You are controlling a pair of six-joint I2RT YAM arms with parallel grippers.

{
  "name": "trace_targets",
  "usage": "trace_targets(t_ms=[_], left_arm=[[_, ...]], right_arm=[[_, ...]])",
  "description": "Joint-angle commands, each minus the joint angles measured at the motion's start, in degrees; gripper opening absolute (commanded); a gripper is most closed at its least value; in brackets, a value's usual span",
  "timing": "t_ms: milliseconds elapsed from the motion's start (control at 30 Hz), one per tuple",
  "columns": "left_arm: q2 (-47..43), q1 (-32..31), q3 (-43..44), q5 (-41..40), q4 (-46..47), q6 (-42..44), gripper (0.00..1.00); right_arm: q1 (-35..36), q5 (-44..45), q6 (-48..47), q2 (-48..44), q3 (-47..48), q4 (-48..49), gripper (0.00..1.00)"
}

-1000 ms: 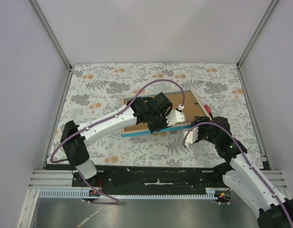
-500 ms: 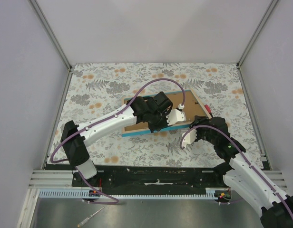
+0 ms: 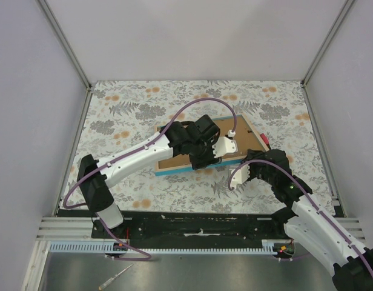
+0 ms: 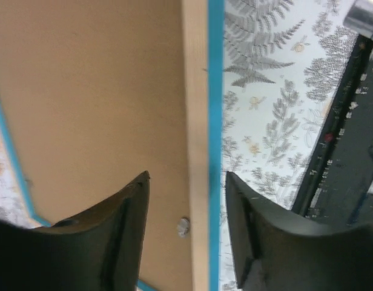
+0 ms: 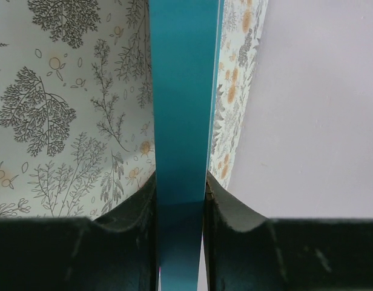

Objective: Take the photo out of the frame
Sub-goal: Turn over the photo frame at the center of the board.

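One frame [image 3: 174,170], one photo [image 3: 174,157], two grippers. Photo sitting inside frame, brown back up, mid counter [image 3: 126,115]. Left gripper [image 4: 186,177] straddling frame's near rail, jaws apart, gripping nothing. Right gripper [image 5: 179,182] pinching frame's blue edge. Counter wearing floral cover; pale walls [image 3: 192,36] enclosing.

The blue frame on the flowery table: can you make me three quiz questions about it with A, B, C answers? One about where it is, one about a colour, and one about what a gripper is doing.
1. Where is the frame?
A. near the middle of the table
B. in the far left corner
C. off the table

2. What colour is its outer edge?
A. yellow
B. blue
C. green

3. The left gripper is:
A. shut on a cable
B. hidden
C. open, astride the frame's rail

Answers:
1 A, the top view shows it lying centrally.
2 B, both wrist views show a blue strip.
3 C, there is a gap beside each finger.
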Motion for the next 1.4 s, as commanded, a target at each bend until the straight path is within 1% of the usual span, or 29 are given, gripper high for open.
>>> trace_targets(t_ms=[0,67,100,133,300,433,667,833,1067,1167,1267,1300,1367], left_arm=[[-4.2,0.0,4.5,-3.9,3.9,1.7,0.69],[-5.6,0.0,4.8,-5.4,4.5,2.3,0.78],[-6.5,0.1,5.0,-5.5,4.8,2.6,0.81],[-7.5,0.1,5.2,-7.6,5.1,3.0,0.84],[-10.9,0.1,5.3,-8.1,4.5,5.6,0.88],[-13.3,0.0,3.6,-6.0,3.8,7.3,0.9],[-17.0,-0.1,-0.9,-1.6,3.4,11.8,0.94],[-19.3,-0.2,-4.6,-2.2,4.5,16.1,0.95],[-21.0,-1.0,-7.4,-0.9,4.6,18.9,0.96],[-20.6,-1.6,-9.1,-3.3,5.8,19.0,0.96],[-21.5,-1.6,-12.2,-5.4,9.9,19.6,0.96],[-21.8,-1.6,-13.2,-7.5,11.0,19.8,0.96],[-22.3,-1.5,-15.1,-9.2,13.8,20.3,0.97]], right_arm=[[0.4,-1.4,1.4,-0.3,3.6,-3.1,0.0],[0.5,-1.9,2.2,-0.3,4.9,-4.5,0.0],[0.4,-2.3,3.2,-0.2,5.7,-4.9,0.0],[0.5,-2.9,4.0,-0.2,6.6,-5.6,0.0],[0.5,-5.6,7.6,1.9,12.1,-11.0,0.0],[0.5,-7.7,9.5,3.7,15.6,-14.4,0.0],[0.5,-9.9,10.5,4.9,18.6,-16.6,0.0],[0.5,-11.9,11.8,6.8,21.2,-18.6,0.0],[0.4,-14.8,14.0,10.4,26.6,-22.1,0.0],[0.3,-15.5,14.4,11.4,28.0,-23.4,0.0],[0.3,-16.4,14.7,11.8,29.3,-24.5,0.0],[0.3,-16.6,14.8,11.8,29.4,-24.8,0.0],[0.1,-17.2,14.9,11.7,29.8,-25.4,0.0]])
